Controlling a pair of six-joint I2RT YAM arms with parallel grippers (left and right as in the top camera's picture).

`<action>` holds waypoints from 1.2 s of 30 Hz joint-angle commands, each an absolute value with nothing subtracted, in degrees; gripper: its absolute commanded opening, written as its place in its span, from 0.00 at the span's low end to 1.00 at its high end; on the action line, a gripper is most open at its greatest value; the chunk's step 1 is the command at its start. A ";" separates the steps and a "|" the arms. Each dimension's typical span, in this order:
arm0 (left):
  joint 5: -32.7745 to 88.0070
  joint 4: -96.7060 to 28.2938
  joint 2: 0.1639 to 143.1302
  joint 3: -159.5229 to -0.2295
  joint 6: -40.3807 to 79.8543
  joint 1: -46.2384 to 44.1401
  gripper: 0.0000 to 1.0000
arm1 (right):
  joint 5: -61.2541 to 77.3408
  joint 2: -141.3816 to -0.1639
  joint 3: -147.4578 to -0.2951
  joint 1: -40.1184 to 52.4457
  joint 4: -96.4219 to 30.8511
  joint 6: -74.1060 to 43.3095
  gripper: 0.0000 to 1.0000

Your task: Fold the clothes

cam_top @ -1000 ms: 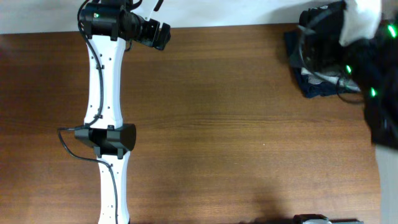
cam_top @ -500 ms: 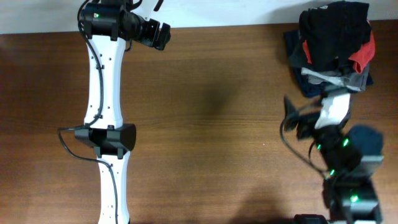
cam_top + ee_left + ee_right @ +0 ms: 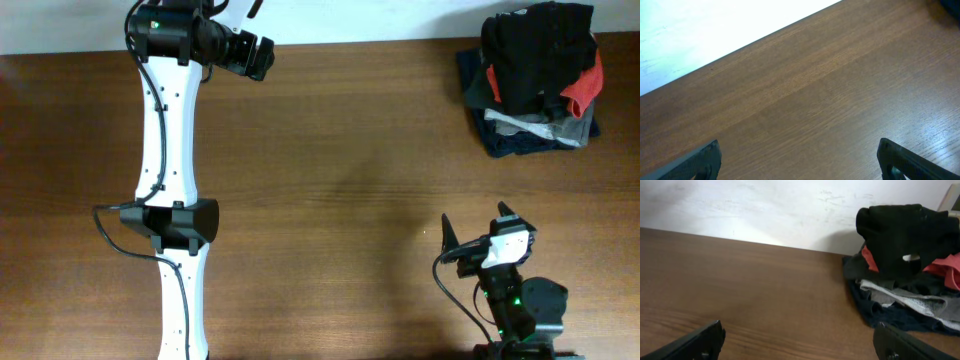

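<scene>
The right gripper [image 3: 475,225] has been drawn back from the far right corner of the brown wooden table [image 3: 330,180] to the near edge, at the right. Its jaws are spread wide and nothing is held between them.

The large black soft-fabric shirt [image 3: 535,45] is left crumpled on top of a pile in that far right corner, close against the far edge. A small white mark is seen on it in the right wrist view. Under it a red garment [image 3: 585,88] sticks out on the right side, and below that a grey garment [image 3: 540,128] and a dark navy garment [image 3: 510,145] are stacked.

The left gripper [image 3: 268,58] is held at the far edge, towards the left, with its fingers wide apart and nothing gripped; only bare wood is seen between them.

Between the left arm and the pile, from the far edge to the near edge, the table is open wood.
</scene>
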State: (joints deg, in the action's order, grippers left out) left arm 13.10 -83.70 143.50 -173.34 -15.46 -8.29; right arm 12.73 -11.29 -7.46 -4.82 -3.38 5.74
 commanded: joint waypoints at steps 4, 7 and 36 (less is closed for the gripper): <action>13.76 -83.57 144.44 -173.29 -15.94 -8.36 0.99 | 11.35 -4.75 -1.96 -5.32 -3.01 2.79 0.99; 13.76 -83.57 144.44 -173.29 -15.94 -8.36 0.99 | 11.27 -1.52 -0.32 -5.32 -3.51 -1.19 0.99; 13.76 -83.57 144.44 -173.29 -15.94 -8.38 0.99 | 6.81 -0.21 -0.32 -5.28 -3.81 -1.56 0.99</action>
